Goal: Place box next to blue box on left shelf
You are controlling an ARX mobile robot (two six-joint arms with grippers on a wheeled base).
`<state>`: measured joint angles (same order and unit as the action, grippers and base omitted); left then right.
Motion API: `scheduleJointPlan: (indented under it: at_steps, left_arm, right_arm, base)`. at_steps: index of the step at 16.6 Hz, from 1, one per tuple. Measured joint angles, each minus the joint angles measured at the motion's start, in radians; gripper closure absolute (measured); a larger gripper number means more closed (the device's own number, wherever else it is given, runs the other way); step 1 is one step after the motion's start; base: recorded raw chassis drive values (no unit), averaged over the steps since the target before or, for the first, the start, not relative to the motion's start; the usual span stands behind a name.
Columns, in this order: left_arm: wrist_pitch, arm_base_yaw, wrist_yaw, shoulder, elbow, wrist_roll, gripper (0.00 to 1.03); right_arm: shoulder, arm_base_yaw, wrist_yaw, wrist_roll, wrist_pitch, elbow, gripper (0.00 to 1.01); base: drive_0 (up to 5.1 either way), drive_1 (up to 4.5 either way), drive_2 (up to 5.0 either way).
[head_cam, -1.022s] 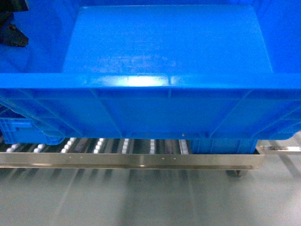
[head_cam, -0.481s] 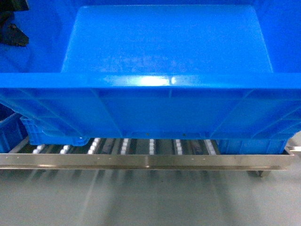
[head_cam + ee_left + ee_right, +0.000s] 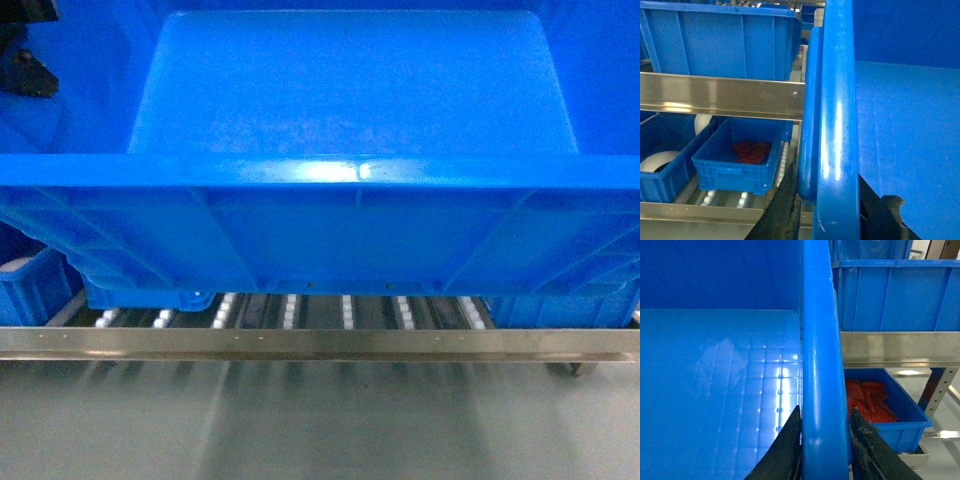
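Currently the box (image 3: 340, 100) is carried in front of the left shelf (image 3: 300, 342), its side rims clamped between the fingers of the left gripper (image 3: 827, 200) and right gripper (image 3: 824, 440). If lowered early, its base could be caught on the steel lip.

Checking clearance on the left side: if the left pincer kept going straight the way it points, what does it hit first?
Probably the steel shelf rail crossing ahead, with a blue crate above it. The left pincer is clamped on the box rim; depth is unclear.
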<state>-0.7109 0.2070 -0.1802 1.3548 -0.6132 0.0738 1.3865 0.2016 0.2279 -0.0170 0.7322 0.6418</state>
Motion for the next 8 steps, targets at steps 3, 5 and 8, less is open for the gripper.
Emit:
scheduleJointPlan:
  at_steps: [3, 5, 8]
  left_arm:
    - [0.000, 0.001, 0.000, 0.000, 0.000, 0.000, 0.86]
    - [0.000, 0.001, 0.000, 0.000, 0.000, 0.000, 0.86]
    - [0.001, 0.001, 0.000, 0.000, 0.000, 0.001, 0.86]
  right_arm:
    - [0.000, -0.001, 0.000, 0.000, 0.001, 0.000, 0.81]
    - [0.000, -0.001, 0.000, 0.000, 0.001, 0.000, 0.81]
    - [0.000, -0.001, 0.000, 0.000, 0.001, 0.000, 0.81]
  base:
    - [-5.0, 2.50, 2.5]
    - [-5.0, 2.50, 2.5]
    - [-5.0, 2.50, 2.5]
